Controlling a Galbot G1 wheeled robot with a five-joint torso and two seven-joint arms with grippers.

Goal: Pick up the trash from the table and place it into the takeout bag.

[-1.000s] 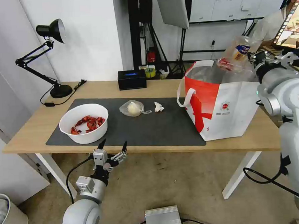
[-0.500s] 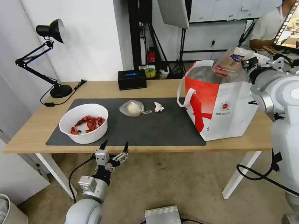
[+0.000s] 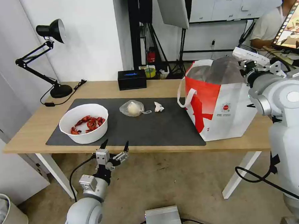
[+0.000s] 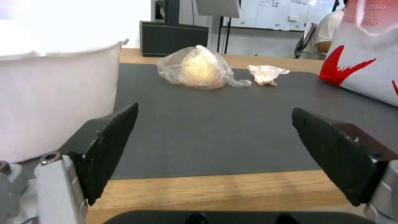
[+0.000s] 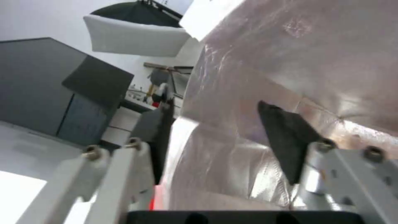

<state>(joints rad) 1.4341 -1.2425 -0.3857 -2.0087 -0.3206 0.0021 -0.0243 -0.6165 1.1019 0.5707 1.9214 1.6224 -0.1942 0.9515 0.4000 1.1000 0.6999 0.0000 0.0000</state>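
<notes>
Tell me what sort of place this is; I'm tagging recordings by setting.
Probably a lab or studio set up for filming, not a home: a photo softbox on stands behind the table, a whiteboard on the back wall, and a monitor at a desk.

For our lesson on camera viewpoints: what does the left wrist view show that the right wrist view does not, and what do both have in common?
Left wrist view alone: the bowl, the small clear bag and the napkin on the dark mat, with the left tool open at the table's near edge. Right wrist view alone: the right tool, open at the bag's silver lining. Both show the takeout bag.
</notes>
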